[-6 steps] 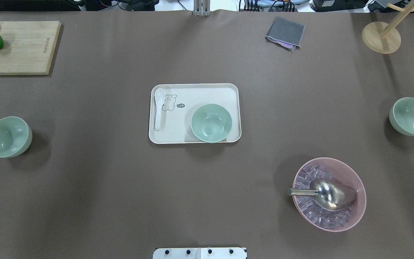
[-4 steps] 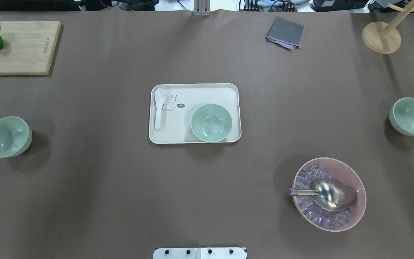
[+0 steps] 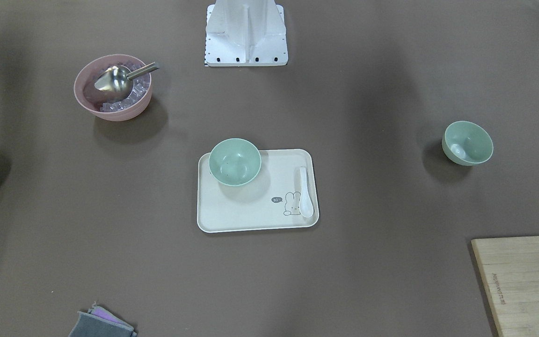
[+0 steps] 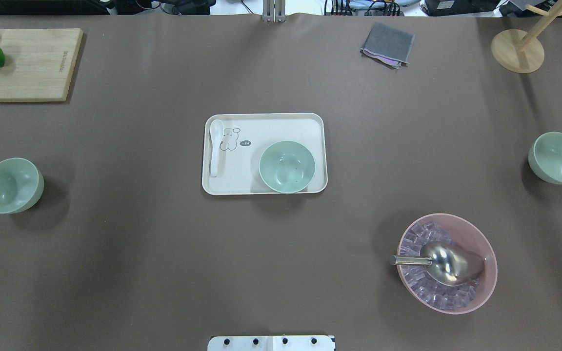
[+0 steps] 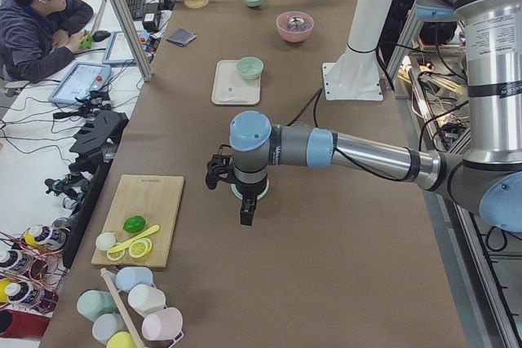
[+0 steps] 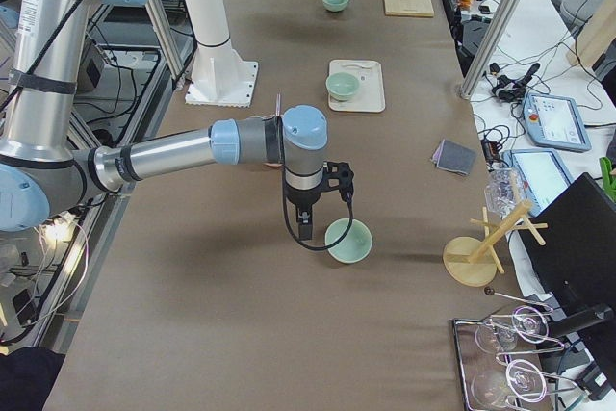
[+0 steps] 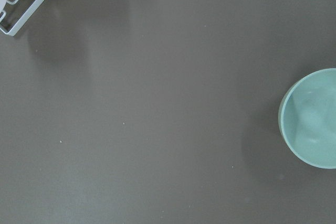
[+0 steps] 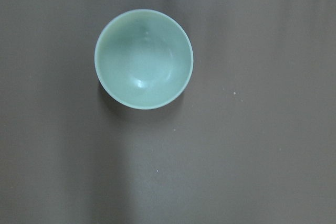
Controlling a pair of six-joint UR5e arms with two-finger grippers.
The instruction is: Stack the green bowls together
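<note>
Opening step, apparently: nothing nested yet. Poised with left gripper [image 5: 246, 214] and right gripper [image 6: 305, 228]; cannot tell whether either pair of jaws is open or closed. Beneath the right jaws, slightly off-centre, one green bowl [image 8: 143, 59]; off to one side of the left jaws, another green bowl [image 7: 311, 118]; far from both, third green bowl [image 4: 287, 166] on the cream tray [image 4: 266, 122]. Smooth, round, glossy, thin-rimmed. Next, probably: centring, descending, pinching a rim.

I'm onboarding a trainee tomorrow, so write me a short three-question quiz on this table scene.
1. How many green bowls are out, and how many are stacked?
2. True or false: the white spoon lies on the tray.
3. The pink bowl holds: A) a fork, B) a metal scoop, C) nothing.
Key: 1. Three, none stacked. 2. True. 3. B.
</note>
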